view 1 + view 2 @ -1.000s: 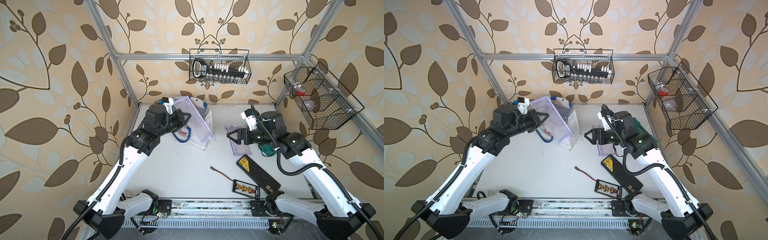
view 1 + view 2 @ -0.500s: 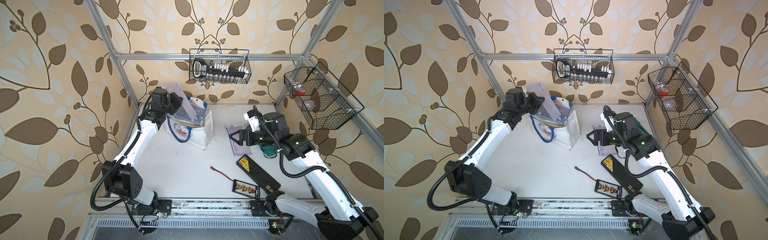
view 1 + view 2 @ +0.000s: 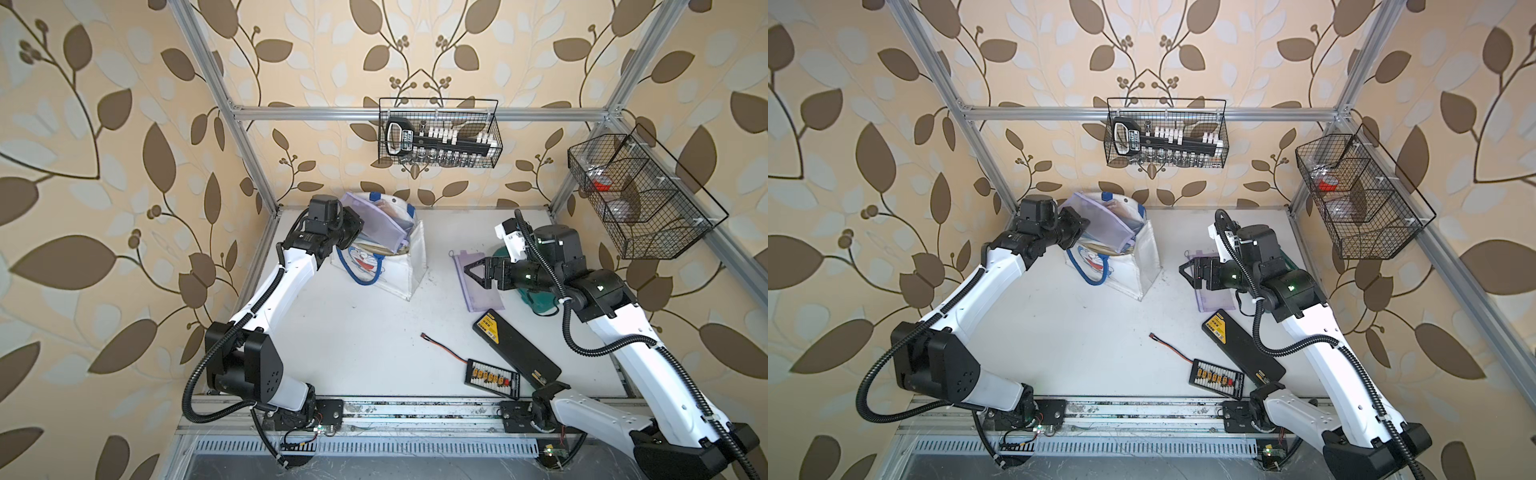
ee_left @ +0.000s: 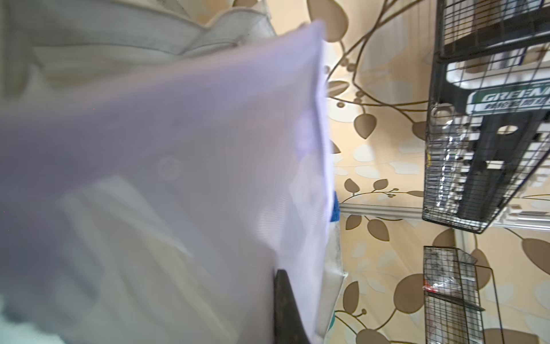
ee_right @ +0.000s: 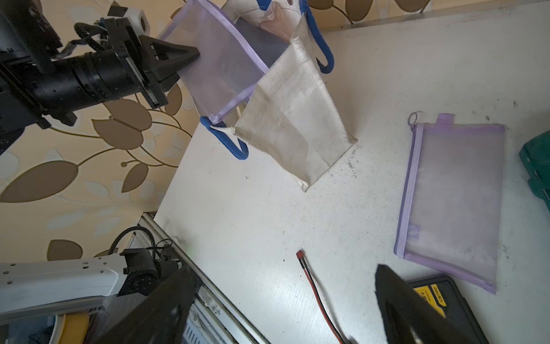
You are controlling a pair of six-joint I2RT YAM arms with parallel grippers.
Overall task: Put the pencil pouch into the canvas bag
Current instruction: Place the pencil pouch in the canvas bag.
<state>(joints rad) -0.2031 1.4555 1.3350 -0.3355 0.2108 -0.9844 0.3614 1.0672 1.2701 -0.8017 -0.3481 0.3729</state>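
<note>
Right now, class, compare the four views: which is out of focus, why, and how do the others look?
Left wrist view: the translucent lilac mesh pencil pouch sits close to the lens, blurred and filling most of the frame, while the black wire basket behind is sharp. Right wrist view: crisp white tabletop. Both top views: sharp, evenly lit.

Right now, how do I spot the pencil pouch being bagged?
Far left on the table stands the white canvas bag. The pencil pouch slants out of its top, pinched by the left hand. Its purple twin lies flat on the table instead.
</note>
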